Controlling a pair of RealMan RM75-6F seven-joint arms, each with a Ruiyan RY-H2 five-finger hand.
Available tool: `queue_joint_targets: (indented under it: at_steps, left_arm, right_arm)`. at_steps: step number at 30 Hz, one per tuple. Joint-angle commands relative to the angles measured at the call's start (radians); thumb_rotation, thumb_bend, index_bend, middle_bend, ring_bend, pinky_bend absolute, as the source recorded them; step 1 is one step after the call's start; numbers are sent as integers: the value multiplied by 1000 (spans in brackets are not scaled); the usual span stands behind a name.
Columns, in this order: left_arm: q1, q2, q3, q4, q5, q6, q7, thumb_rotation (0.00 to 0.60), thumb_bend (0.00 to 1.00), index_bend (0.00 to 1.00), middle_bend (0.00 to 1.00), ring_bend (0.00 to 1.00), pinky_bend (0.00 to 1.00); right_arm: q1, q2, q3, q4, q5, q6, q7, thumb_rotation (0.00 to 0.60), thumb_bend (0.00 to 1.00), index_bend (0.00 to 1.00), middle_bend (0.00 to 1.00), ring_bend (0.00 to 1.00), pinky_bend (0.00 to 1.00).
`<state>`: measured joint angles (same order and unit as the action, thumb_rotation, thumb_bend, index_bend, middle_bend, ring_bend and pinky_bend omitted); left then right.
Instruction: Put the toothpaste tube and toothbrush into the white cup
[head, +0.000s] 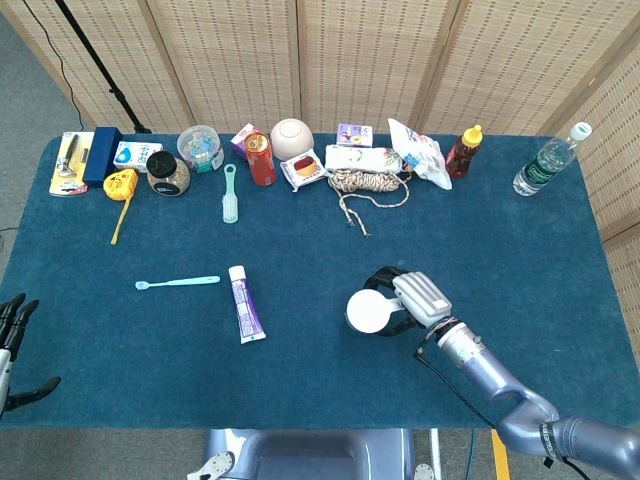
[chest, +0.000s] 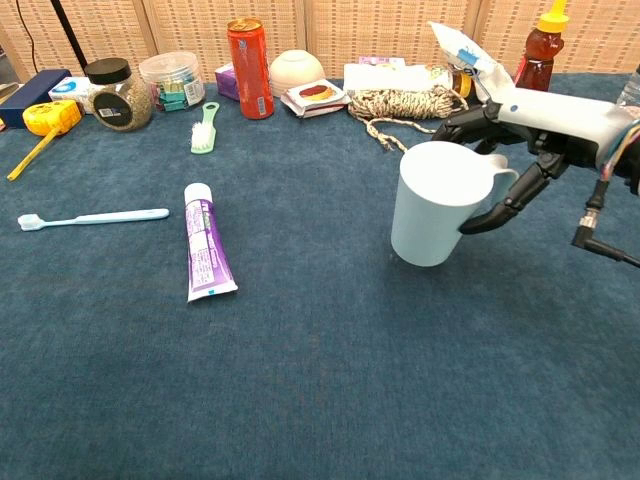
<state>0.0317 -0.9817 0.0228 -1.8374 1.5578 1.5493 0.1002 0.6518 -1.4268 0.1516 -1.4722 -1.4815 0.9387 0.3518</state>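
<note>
one hand, the right hand (chest: 520, 140), holds the white cup (chest: 432, 205) by its body, tilted; keep it level and set it near the toothpaste tube (chest: 205, 252) and toothbrush (chest: 90, 217).

I see the white cup (chest: 432, 205) tilted, off the cloth; the purple toothpaste tube (head: 246, 304) and pale-blue toothbrush (head: 177, 283) lie flat, apart.

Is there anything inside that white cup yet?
No, it is empty: the head view shows a bare inside of the white cup; toothbrush and toothpaste tube lie on the table.
</note>
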Motion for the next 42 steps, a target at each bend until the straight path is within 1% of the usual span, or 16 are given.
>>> queue_joint_targets:
  at_steps: [1, 4, 7, 12, 15, 24, 29, 35, 39, 42]
  left_arm:
    - [-1, 6, -4, -1, -12, -2, -16, 600, 25, 0, 0, 0, 0]
    - [-3, 12, -5, -2, -18, -6, -26, 600, 25, 0, 0, 0, 0]
    - [-3, 18, -5, -1, -18, -7, -40, 600, 25, 0, 0, 0, 0]
    - [-7, 23, -9, 3, -28, -12, -55, 600, 25, 0, 0, 0, 0]
    - [-12, 24, -10, 1, -34, -22, -55, 600, 25, 0, 0, 0, 0]
    - [-18, 24, -15, -5, -50, -34, -49, 600, 25, 0, 0, 0, 0]
    - [-18, 27, -15, -6, -53, -34, -53, 600, 25, 0, 0, 0, 0]
    - [-18, 28, -15, -7, -57, -37, -56, 600, 25, 0, 0, 0, 0]
    - [-18, 28, -13, -8, -55, -35, -54, 600, 25, 0, 0, 0, 0]
    - [-16, 29, -13, -8, -55, -33, -57, 600, 25, 0, 0, 0, 0]
  right_arm:
    - [63, -34, 78, -40, 97, -37, -147, 600, 0, 467, 474, 239, 318]
    - [91, -55, 112, -61, 176, -55, -240, 600, 0, 468, 474, 239, 318]
    - [122, -82, 135, -51, 247, -62, -338, 600, 0, 468, 476, 239, 318]
    - [163, -126, 152, -42, 347, -70, -447, 600, 0, 469, 479, 239, 318]
    - [182, -149, 155, -39, 381, -73, -481, 600, 0, 461, 480, 239, 318]
    - [221, -206, 167, -23, 470, -92, -515, 600, 0, 457, 481, 239, 318]
    - [235, -230, 151, -6, 470, -88, -540, 600, 0, 453, 480, 238, 318]
    - [232, -255, 137, 8, 480, -90, -520, 600, 0, 456, 479, 239, 318]
    - [235, -274, 136, 11, 468, -79, -511, 600, 0, 453, 478, 238, 318]
    - [236, -280, 133, 13, 461, -77, -507, 600, 0, 425, 451, 232, 317]
